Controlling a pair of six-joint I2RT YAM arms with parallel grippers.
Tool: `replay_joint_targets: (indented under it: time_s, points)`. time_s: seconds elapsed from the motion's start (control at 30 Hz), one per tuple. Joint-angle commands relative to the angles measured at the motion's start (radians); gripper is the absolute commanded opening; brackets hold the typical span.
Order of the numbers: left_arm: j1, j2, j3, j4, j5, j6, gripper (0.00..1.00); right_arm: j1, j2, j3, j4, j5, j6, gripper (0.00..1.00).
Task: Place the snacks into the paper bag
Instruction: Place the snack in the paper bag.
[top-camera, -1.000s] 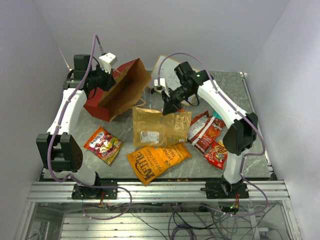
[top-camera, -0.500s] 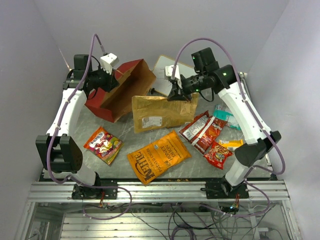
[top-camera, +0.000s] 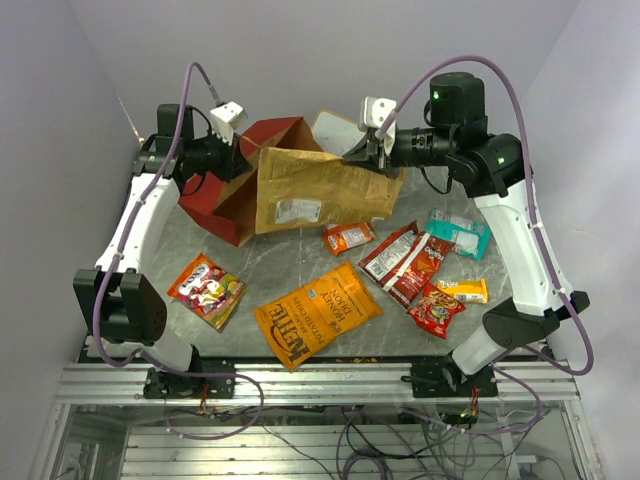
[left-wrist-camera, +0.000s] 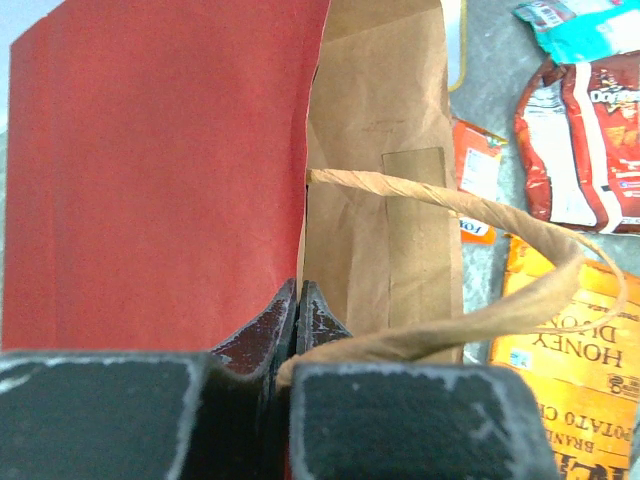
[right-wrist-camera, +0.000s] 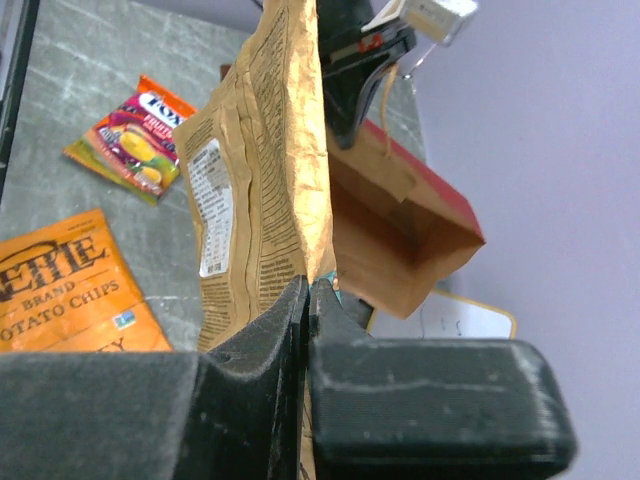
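The red paper bag (top-camera: 222, 203) lies tilted at the back left, its brown mouth facing right. My left gripper (top-camera: 238, 152) is shut on its rim, pinching the wall (left-wrist-camera: 297, 300) beside a loop handle (left-wrist-camera: 480, 210). A large tan chip bag (top-camera: 318, 190) hangs off the table in front of that mouth, with my right gripper (top-camera: 366, 150) shut on its top edge (right-wrist-camera: 308, 295). On the table lie an orange chip bag (top-camera: 315, 322), a fruit-print packet (top-camera: 207, 290), a small orange packet (top-camera: 348, 237), maroon and red packs (top-camera: 405, 262), a teal pack (top-camera: 458, 232) and a yellow bar (top-camera: 462, 290).
A white writing board (top-camera: 335, 125) leans at the back behind the paper bag. The grey table (top-camera: 270, 265) ends at a metal rail in front, and pale walls close in on three sides.
My right gripper has lifted the tan chip bag off the table and carried it up to the paper bag's mouth, uncovering a small orange packet. The left gripper has kept its hold.
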Motion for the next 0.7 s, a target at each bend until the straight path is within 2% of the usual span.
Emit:
replay_joint_targets:
  time_s: [0.0,0.3,0.53,0.67]
  points:
    - [-0.028,0.012,0.035,-0.019,0.086,-0.067,0.07,0.001,0.017,0.042,0.140,-0.014,0.065,0.00]
    - [-0.059,0.026,0.043,-0.067,0.124,-0.108,0.07,0.008,0.068,0.049,0.279,-0.100,0.100,0.00]
    - [-0.059,0.052,0.124,-0.183,0.128,-0.138,0.07,0.009,0.083,0.062,0.306,-0.156,0.129,0.00]
    - [-0.059,0.030,0.130,-0.200,0.084,-0.192,0.07,0.009,0.069,0.054,0.322,-0.176,0.183,0.00]
